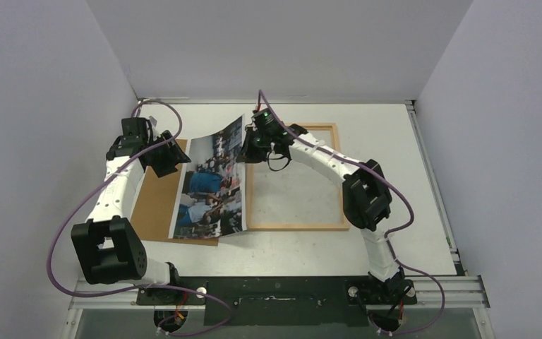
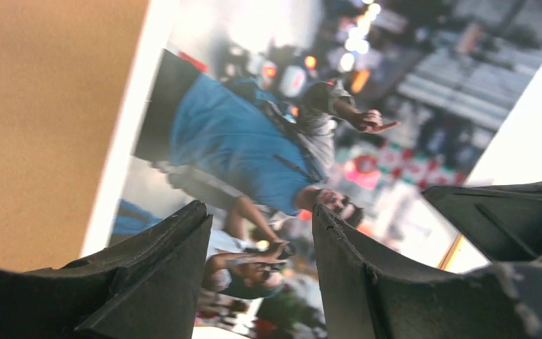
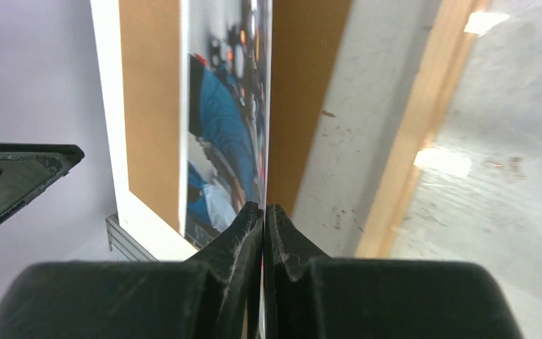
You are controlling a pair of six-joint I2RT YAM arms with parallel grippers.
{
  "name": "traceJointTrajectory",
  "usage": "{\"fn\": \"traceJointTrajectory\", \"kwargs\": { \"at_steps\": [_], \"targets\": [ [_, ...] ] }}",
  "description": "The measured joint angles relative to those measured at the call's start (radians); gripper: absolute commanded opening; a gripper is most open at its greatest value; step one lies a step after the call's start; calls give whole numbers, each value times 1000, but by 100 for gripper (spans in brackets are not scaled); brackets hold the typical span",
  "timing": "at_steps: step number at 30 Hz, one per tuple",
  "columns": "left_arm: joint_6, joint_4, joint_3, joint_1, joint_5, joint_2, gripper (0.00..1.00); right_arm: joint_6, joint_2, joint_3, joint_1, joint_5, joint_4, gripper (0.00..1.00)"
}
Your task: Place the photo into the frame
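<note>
**anon1:** What's seen around the setup?

**anon2:** A white table [image 1: 395, 141] is boxed in on three sides by plain pale walls: left wall [image 1: 35, 106], back wall [image 1: 275, 42], right wall [image 1: 508, 141]. Close up, the tabletop is seen to be scuffed.

**anon1:** Near edge?

**anon2:** A metal rail [image 1: 452, 286] is fixed along it.

— Any lettering, label or number legible here?

— None that can be read. The large glossy colour print of a street scene [image 1: 209, 185], clamped by its edge in the right gripper [image 3: 263, 210], has bright patches like shop signs, but they are only blurs of light.

— And closer, from the left wrist?

— Just beyond the left gripper [image 2: 261, 219], the same print shows red, white and orange spots above the man in blue. They are too soft to make out any letters.
</note>
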Motion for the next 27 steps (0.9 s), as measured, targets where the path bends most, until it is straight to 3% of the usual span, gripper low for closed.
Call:
{"fn": "traceJointTrajectory", "kwargs": {
  "at_steps": [8,15,22,27],
  "targets": [
    [37,2,67,-47,71,-11,62,-106,-193,23,-140,-40,-172,0],
    [99,47,152,-304,49,-11,64,-108,-365,22,-230,55,-247,0],
    [147,150,159,-448,11,-19,84,-107,-443,16,-235,251,-378,0],
    [225,323,91,-637,-33,-126,85,-13,-495,-45,-235,373,-378,0]
  ]
}}
